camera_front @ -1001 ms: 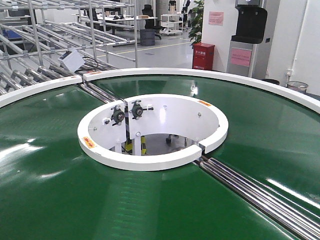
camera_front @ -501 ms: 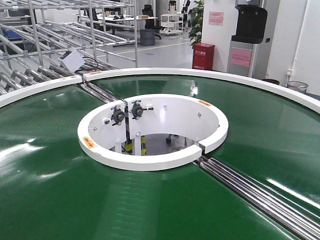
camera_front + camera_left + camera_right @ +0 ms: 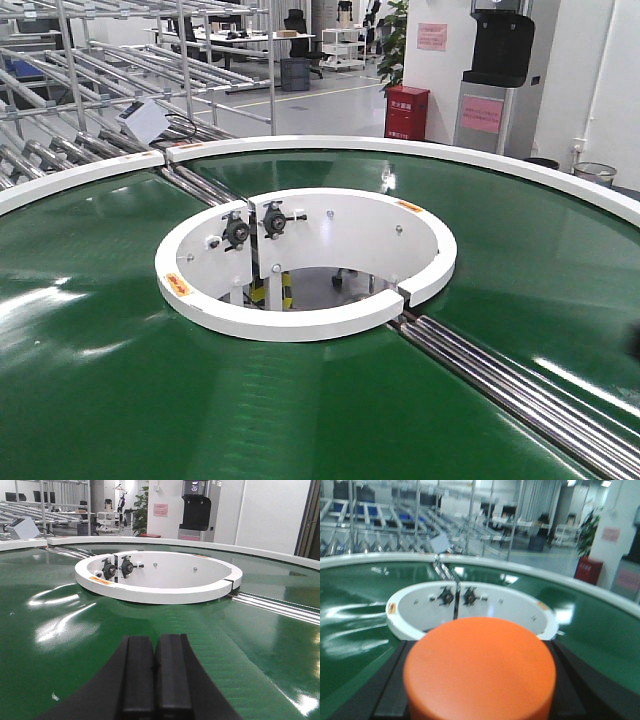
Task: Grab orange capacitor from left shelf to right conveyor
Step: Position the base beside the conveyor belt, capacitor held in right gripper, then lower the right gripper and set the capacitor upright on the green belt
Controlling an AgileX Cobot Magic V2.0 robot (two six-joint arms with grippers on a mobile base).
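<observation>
The orange capacitor point(image 3: 480, 667) is gripped between the dark fingers point(image 3: 387, 690) of the right gripper point(image 3: 481, 650), on the near side of the white ring hub point(image 3: 300, 322) of the right conveyor point(image 3: 90, 400). Whether it touches the green surface, I can't tell. The left gripper point(image 3: 155, 672) is clenched on nothing, low over the conveyor, also this side of the hub.

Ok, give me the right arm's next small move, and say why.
Probably lower it straight down toward the green conveyor belt. The right gripper holds the orange capacitor, with the belt and the white ring hub ahead of it, and the front view shows no capacitor on the belt yet. Release should wait until it stands there.
</observation>
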